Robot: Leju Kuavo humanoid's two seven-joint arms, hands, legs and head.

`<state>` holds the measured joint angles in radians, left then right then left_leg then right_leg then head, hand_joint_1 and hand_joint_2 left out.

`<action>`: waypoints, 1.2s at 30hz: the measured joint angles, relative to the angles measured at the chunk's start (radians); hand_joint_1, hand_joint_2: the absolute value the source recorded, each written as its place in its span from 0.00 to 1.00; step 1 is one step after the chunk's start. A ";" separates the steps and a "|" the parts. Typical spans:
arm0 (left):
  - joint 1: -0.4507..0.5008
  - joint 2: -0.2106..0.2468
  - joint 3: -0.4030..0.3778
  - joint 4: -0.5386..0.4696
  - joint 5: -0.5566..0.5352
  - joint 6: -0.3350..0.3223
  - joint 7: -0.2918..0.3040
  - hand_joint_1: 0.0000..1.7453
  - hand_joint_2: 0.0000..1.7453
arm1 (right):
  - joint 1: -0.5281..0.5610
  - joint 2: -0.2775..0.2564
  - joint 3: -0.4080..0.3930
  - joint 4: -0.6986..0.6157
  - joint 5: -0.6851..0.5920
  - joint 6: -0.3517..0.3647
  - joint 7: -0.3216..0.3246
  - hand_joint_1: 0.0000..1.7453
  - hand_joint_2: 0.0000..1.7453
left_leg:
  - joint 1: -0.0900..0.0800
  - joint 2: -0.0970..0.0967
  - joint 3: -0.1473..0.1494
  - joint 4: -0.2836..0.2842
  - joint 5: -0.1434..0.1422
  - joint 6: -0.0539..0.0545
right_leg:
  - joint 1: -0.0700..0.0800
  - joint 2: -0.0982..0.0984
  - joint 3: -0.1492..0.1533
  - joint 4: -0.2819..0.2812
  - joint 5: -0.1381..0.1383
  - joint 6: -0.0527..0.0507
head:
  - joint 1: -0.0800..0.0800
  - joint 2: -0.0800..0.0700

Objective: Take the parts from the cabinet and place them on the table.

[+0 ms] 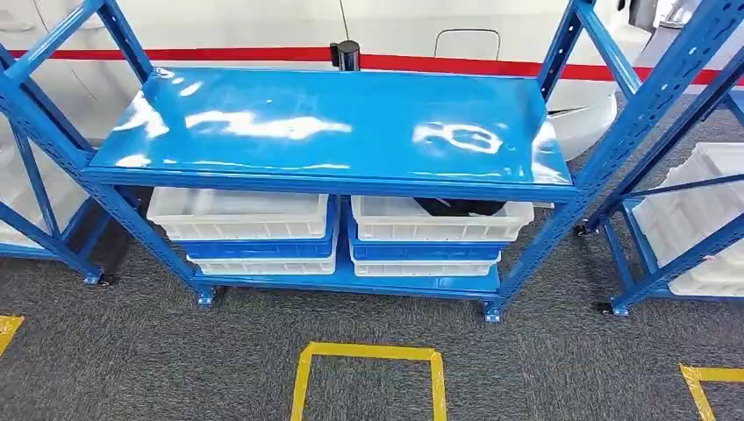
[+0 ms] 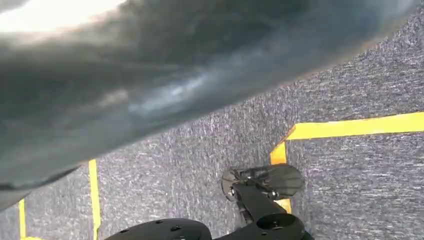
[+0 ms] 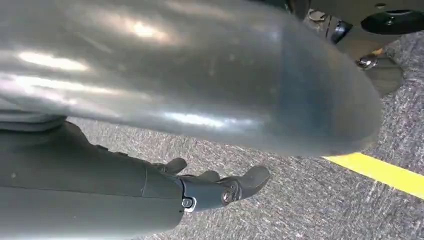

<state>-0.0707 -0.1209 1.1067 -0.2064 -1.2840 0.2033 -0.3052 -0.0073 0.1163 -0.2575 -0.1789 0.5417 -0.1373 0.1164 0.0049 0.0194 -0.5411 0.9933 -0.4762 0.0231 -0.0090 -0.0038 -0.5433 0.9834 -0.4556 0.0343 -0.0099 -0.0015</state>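
head view: dark parts (image 1: 459, 207) lie in the upper right white bin (image 1: 439, 219) under the blue shelf (image 1: 333, 123); probably light and rigid, best gripped across an edge. right robot hand (image 3: 220, 187) hangs empty, fingers apart; left robot hand's state i cannot tell.

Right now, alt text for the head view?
A blue metal rack stands on grey carpet, its glossy top shelf bare. Below sit two stacks of white and blue bins; the upper right bin holds something dark. A yellow tape square marks the floor in front.
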 joint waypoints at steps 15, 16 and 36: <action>0.000 0.002 0.000 0.000 0.008 -0.003 -0.006 0.00 0.00 | 0.002 -0.003 0.000 0.000 0.000 0.004 -0.002 0.00 0.00 | 0.039 0.001 0.036 -0.018 -0.012 -0.066 | -0.036 0.005 -0.017 0.026 -0.008 0.032 | 0.018 0.000; 0.000 0.002 0.000 0.000 0.008 -0.003 -0.006 0.00 0.00 | 0.003 -0.003 0.000 0.000 0.000 0.004 -0.002 0.00 0.00 | 0.043 0.002 0.041 -0.022 -0.012 -0.070 | -0.034 0.006 -0.018 0.028 -0.012 0.022 | 0.018 0.000; 0.007 0.002 0.001 0.000 0.008 -0.002 -0.006 0.00 0.00 | 0.002 0.000 0.000 -0.001 0.000 0.005 -0.002 0.00 0.00 | 0.009 -0.023 -0.028 0.024 0.010 0.002 | -0.002 0.016 -0.012 0.118 -0.111 0.001 | 0.012 0.000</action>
<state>-0.0635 -0.1186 1.1074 -0.2068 -1.2764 0.2014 -0.3113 -0.0057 0.1167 -0.2575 -0.1797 0.5421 -0.1328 0.1144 0.0135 -0.0039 -0.5689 1.0172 -0.4664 0.0246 -0.0110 0.0120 -0.5549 1.1011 -0.5664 0.0351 0.0023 -0.0015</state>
